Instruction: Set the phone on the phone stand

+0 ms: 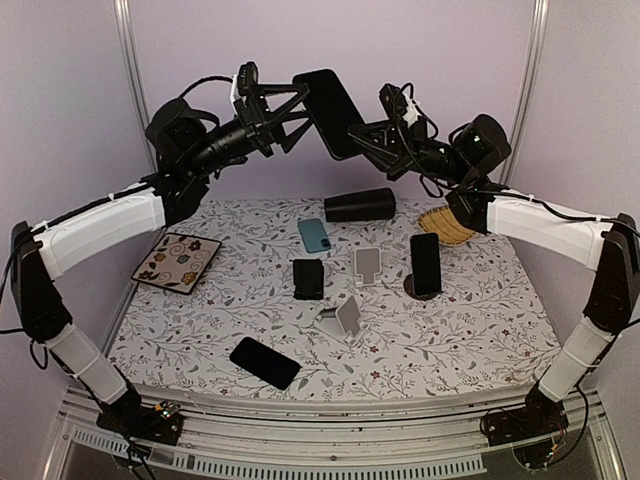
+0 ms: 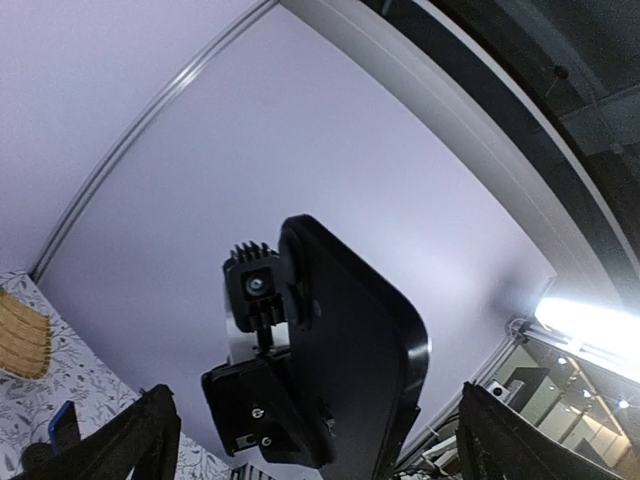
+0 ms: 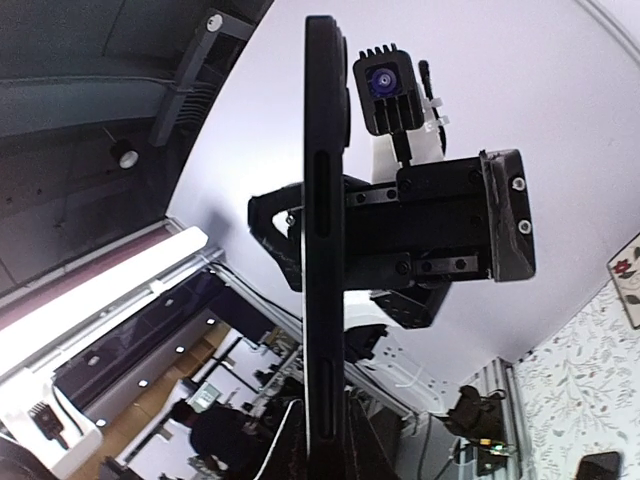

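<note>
A black phone (image 1: 330,112) hangs high above the table between the two raised arms. My right gripper (image 1: 362,135) is shut on its lower end; in the right wrist view the phone (image 3: 325,250) stands edge-on, rising out of the gripper (image 3: 327,445). My left gripper (image 1: 303,102) is open. Its fingers (image 2: 140,440) stand wide on either side of the phone (image 2: 370,370) without touching it. A white phone stand (image 1: 342,318) sits on the table, below and nearer than the phone.
On the floral tablecloth lie a black phone (image 1: 265,362) at the front, a teal phone (image 1: 314,234), a black stand (image 1: 308,278), a white stand (image 1: 367,265) and an upright black phone (image 1: 425,265). Behind them are a black cylinder (image 1: 360,205) and a wicker basket (image 1: 445,222); a patterned plate (image 1: 178,260) lies at the left side.
</note>
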### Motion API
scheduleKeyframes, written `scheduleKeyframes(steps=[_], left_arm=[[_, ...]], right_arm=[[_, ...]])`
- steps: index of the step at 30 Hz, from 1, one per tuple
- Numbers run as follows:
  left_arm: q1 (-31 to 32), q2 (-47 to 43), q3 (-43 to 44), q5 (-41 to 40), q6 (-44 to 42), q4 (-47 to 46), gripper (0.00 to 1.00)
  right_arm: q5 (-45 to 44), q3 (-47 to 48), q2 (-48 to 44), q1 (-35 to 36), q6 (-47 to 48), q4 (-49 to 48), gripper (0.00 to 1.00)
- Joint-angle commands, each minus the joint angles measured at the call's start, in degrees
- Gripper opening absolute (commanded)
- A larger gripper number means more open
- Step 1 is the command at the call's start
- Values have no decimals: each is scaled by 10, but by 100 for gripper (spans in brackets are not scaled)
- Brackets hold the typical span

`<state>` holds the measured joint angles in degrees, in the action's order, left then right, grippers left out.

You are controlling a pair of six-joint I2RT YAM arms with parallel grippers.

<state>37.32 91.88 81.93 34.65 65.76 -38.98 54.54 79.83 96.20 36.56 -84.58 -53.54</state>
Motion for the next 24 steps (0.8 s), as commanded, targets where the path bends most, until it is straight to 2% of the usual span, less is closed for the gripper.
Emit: scheduleKeyframes(steps=[1,5,9,17,20,24], left_arm=[[-27,-44,3,-16,-95,170,95],[-41,-47,37,2,-133,261,89],[-43,-25,108,12,-191,371,79],[-38,22,185,54,-220,463,53],[-35,40,219,50,-247,524,49],[-32,62,271,28,-290,610,51]], right_arm=[[-15,-2,-56,1,228,192,2],[-55,-3,-82,1,353,315,2],[-85,-24,-103,1,425,355,2],[-117,-88,-136,1,464,343,2],[-122,-112,-147,0,463,323,2],[-125,-138,-157,1,461,302,2]])
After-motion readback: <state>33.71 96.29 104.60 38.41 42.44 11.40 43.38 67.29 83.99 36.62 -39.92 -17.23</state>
